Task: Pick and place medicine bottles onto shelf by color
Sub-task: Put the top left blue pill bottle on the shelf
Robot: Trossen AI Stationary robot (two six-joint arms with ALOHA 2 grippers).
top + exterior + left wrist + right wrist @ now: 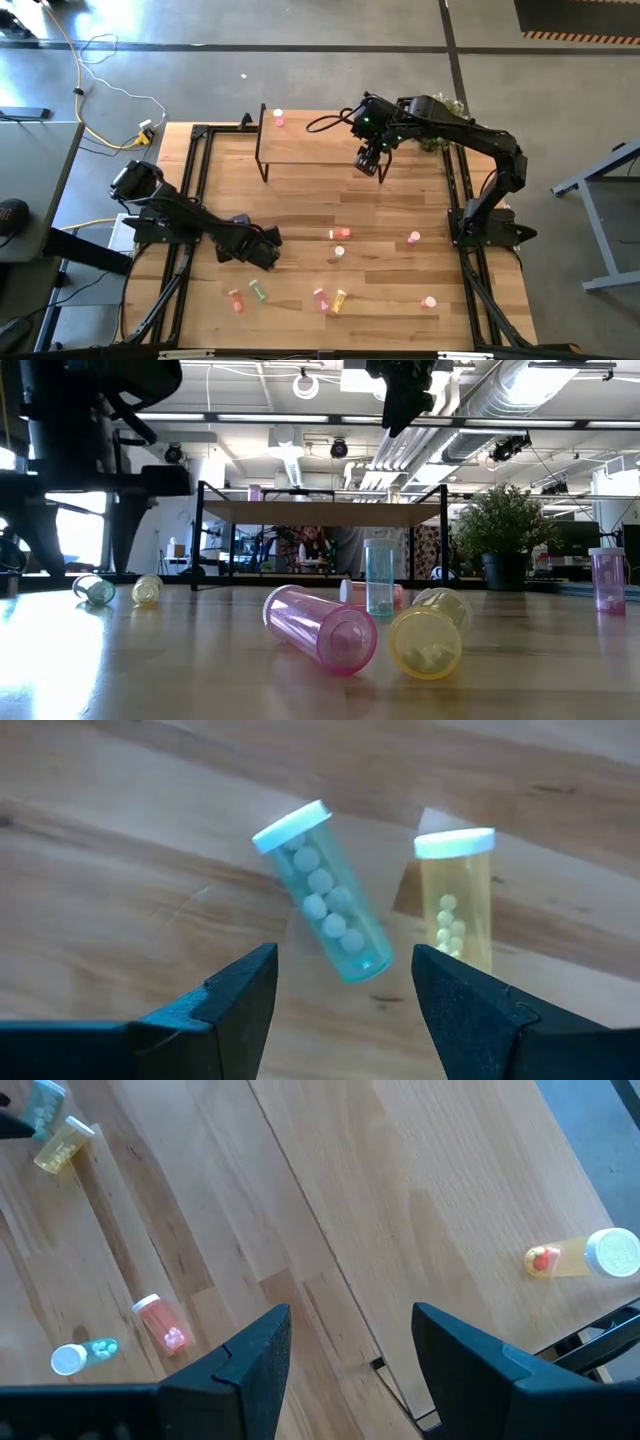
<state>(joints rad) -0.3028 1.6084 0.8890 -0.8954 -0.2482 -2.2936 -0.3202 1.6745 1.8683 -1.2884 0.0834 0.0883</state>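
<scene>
No text, label, brand or number can be read on anything here.

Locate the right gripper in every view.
High: right gripper at the shelf's right end.
Low: gripper at top centre, above the shelf.
Left wrist: not in it.
Right wrist: gripper at the bottom, open.
Shared landmark: the shelf, in the high and low views.

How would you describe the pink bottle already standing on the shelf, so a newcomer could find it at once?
Start at the shelf, the low wooden board on black legs at the table's far edge. At its left end sits one small pink bottle with a pale cap. It is the only bottle on that end; another stands at the right end, and the rest are scattered on the table nearer the front.
</scene>
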